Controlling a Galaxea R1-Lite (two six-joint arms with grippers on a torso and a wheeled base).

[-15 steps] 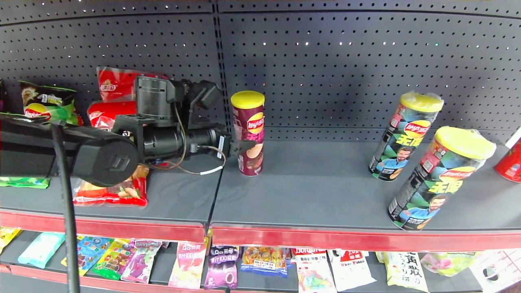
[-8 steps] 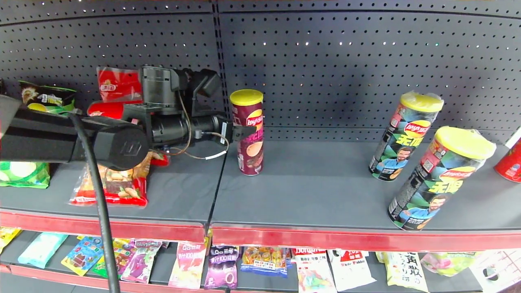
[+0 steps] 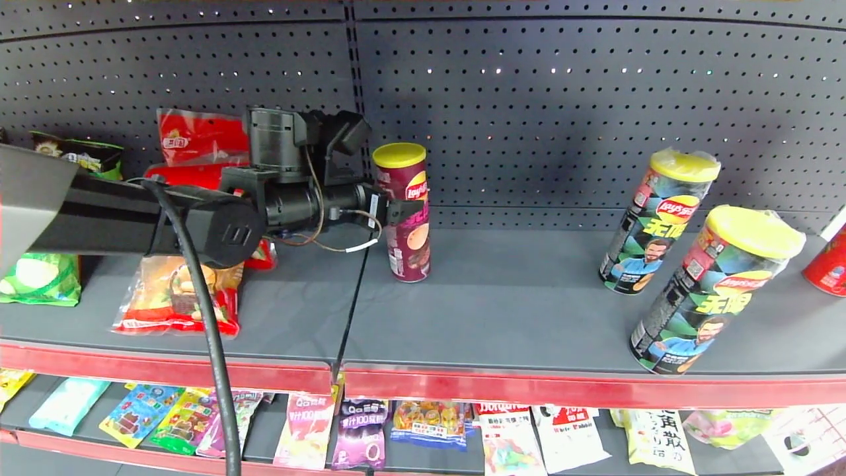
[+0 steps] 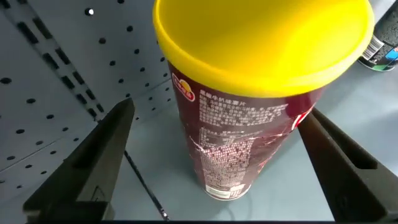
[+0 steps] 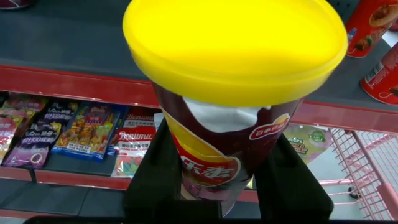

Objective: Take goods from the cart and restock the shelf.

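Right gripper [image 5: 217,183] is clamped low on a second maroon chip canister [image 5: 236,56], held out in front of the red shelf edge, with snack packets [image 5: 81,124] on the lower tier beneath it and the pink wire cart [image 5: 373,174] off to one side. Farther in, the left gripper [image 4: 217,134] is spread around the first maroon chip canister [image 3: 411,246], which stands on the grey shelf [image 3: 502,297] near the panel seam. One finger [image 4: 99,162] is plainly apart from the can and the other sits just beside it. Two green chip canisters [image 3: 657,221] stand well apart to the right, and the pegboard [image 3: 562,99] closes the scene behind.

The risk appears to lie in the retreat. A finger that close could catch the tall, narrow can and topple it, or push it into the peanut packet [image 3: 178,301] side of the shelf. The held can, gripped low, may sway or clip the shelf lip on the way in.

The left wrist view reveals the gaps beside the can, which the head view hides side-on. The head view alone gives the free stretch of shelf. The right wrist view supplies the cart and the held canister.
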